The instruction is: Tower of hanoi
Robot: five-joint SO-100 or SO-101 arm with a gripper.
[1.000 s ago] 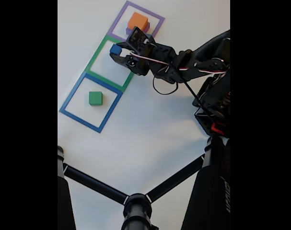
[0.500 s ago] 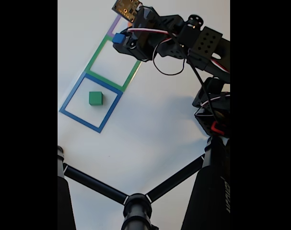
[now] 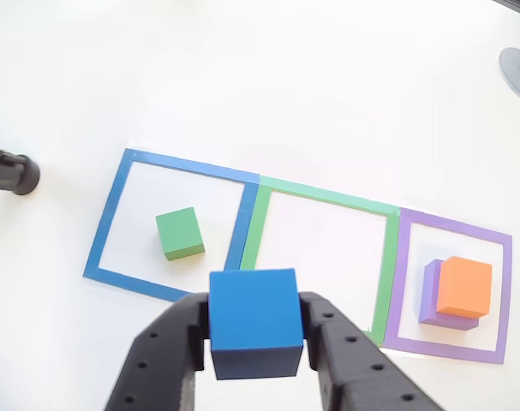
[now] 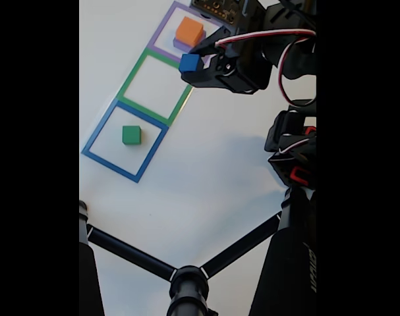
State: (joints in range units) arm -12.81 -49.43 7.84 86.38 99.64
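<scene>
My gripper [image 3: 254,336] [image 4: 190,63] is shut on the small blue cube [image 3: 254,321] [image 4: 189,62] and holds it in the air above the mat. The green block [image 3: 180,232] [image 4: 131,135] sits inside the blue square outline [image 3: 105,224] [image 4: 101,125]. The orange block [image 3: 464,287] [image 4: 189,30] rests on the flat purple block [image 3: 431,294] [image 4: 178,44] inside the purple outline [image 3: 448,225] [image 4: 161,28]. The green outline [image 3: 324,195] [image 4: 135,70] between them holds nothing.
A black tripod's legs [image 4: 186,280] cross the near part of the fixed view, and one black leg tip [image 3: 11,169] shows at the left of the other view. The arm's base [image 4: 295,158] stands at the right. A grey disc [image 3: 518,73] lies at the far right.
The gripper has lifted the blue cube out of the green outline and swung it right, uncovering the orange and purple stack again.
</scene>
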